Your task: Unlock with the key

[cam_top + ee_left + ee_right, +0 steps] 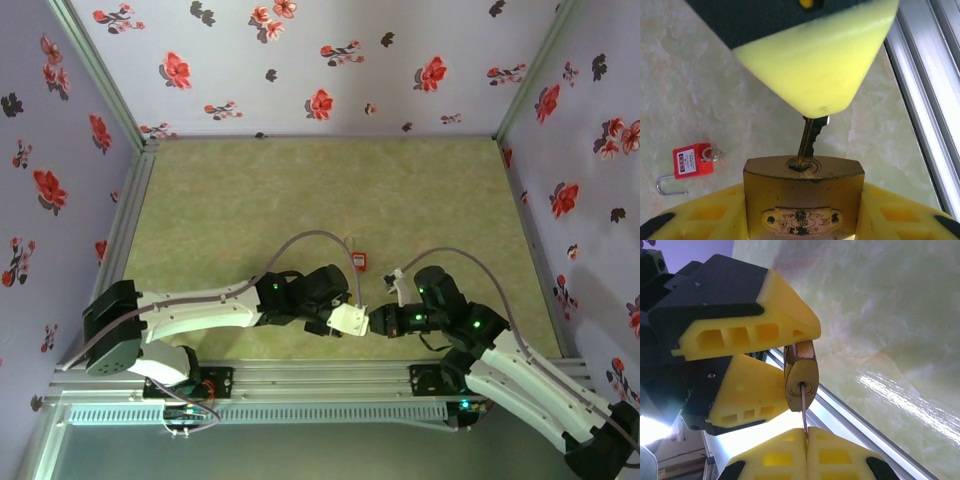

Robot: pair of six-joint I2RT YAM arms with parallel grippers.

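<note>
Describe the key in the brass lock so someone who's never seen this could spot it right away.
At the near edge of the green table, the left gripper holds a brass padlock. The key is the thin silver blade standing in its keyhole, pinched by the right gripper. Unlike the red padlock lying loose on the table, it is bare metal.

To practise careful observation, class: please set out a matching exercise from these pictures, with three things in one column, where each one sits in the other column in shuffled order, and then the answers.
Things
1. brass padlock
2. key
3. small red padlock

Places
A. lying on the table, apart from both grippers
B. blade in the keyhole, pinched by the right gripper
C. clamped between the left gripper's fingers

Pairs: 1-C, 2-B, 3-A
</note>
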